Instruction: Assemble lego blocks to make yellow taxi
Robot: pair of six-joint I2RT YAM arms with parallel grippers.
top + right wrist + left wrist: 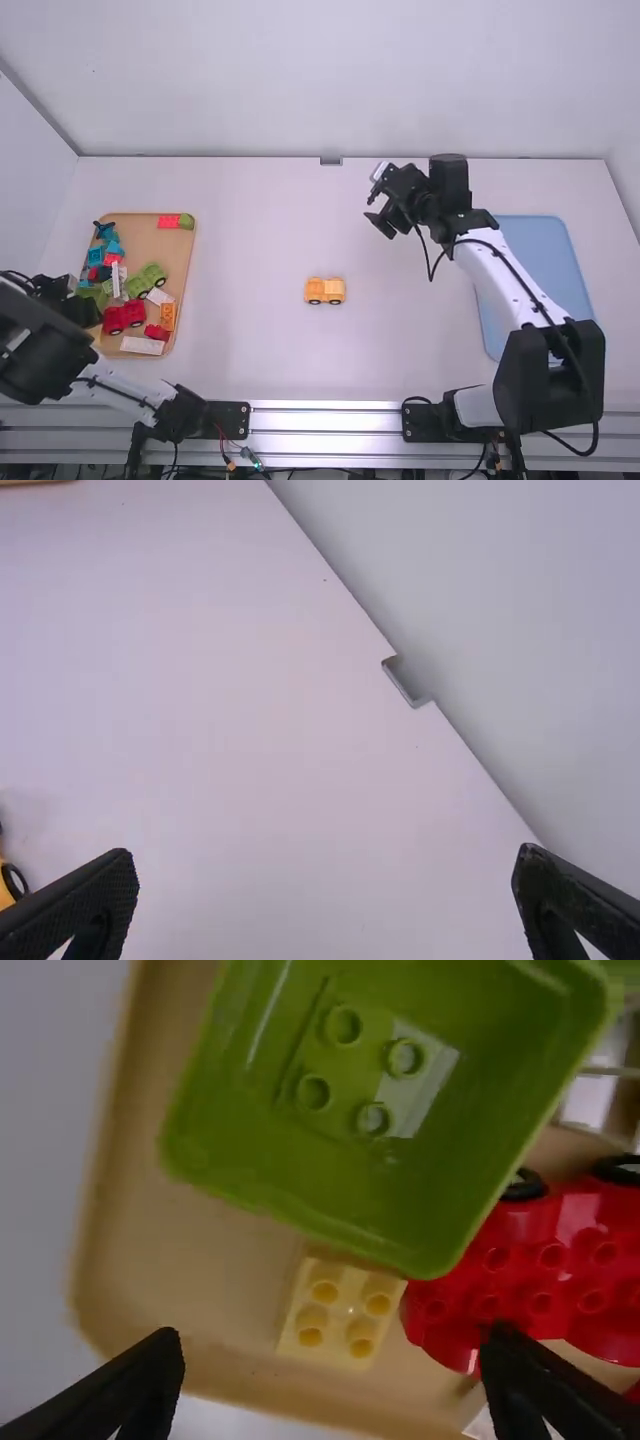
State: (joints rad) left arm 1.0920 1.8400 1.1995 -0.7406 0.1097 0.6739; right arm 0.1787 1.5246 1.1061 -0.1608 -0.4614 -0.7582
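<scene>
An orange-yellow wheeled vehicle piece (325, 291) stands on the middle of the table; part of this vehicle piece (8, 882) shows at the left edge of the right wrist view. My left gripper (75, 307) is over the tray of blocks. In the left wrist view the left gripper (332, 1344) is open, a pale yellow four-stud block (339, 1312) lying on the tray in line with the gap between its fingers. My right gripper (376, 212) is above the table, beyond and right of the vehicle; in its wrist view the right gripper (325, 860) stands open and holds nothing.
The tan tray (183, 255) at the left holds several coloured blocks. A green hollow block (230, 1150) and a red wheeled piece (490, 1280) lie close to the pale yellow block. At the right, a blue tray (545, 250) lies partly under the right arm.
</scene>
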